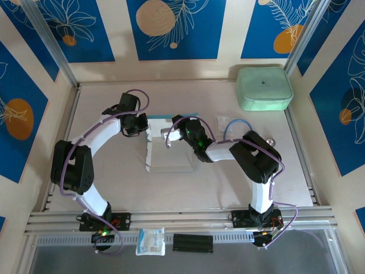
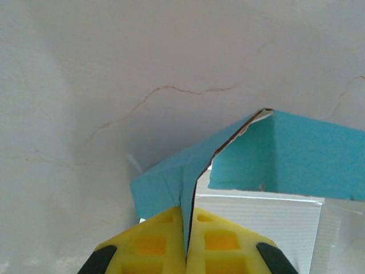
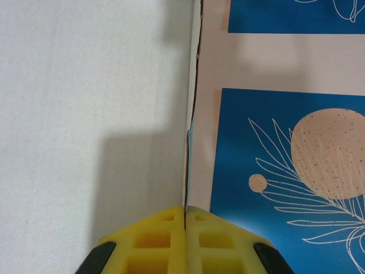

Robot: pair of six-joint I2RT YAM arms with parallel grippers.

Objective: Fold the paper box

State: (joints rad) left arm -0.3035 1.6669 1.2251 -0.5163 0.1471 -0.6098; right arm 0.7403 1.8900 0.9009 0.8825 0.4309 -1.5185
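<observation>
The paper box (image 1: 171, 157) lies half folded in the middle of the table, whitish inside, with a light blue rim along its far side. My left gripper (image 1: 145, 127) is at its far left corner. In the left wrist view its yellow fingers (image 2: 154, 245) are shut on the edge of a blue flap (image 2: 165, 182), and another blue wall (image 2: 285, 154) stands to the right. My right gripper (image 1: 167, 137) reaches in from the right over the box's far part. In the right wrist view this gripper (image 3: 185, 214) is shut on a thin upright card edge, beside the white inner face (image 3: 85, 85).
A mint-green rounded case (image 1: 264, 88) sits at the far right corner, and a small white packet (image 1: 223, 122) lies in front of it. A plastic packet (image 1: 150, 241) and a black part (image 1: 193, 242) rest on the near rail. Blue-panelled walls surround the table.
</observation>
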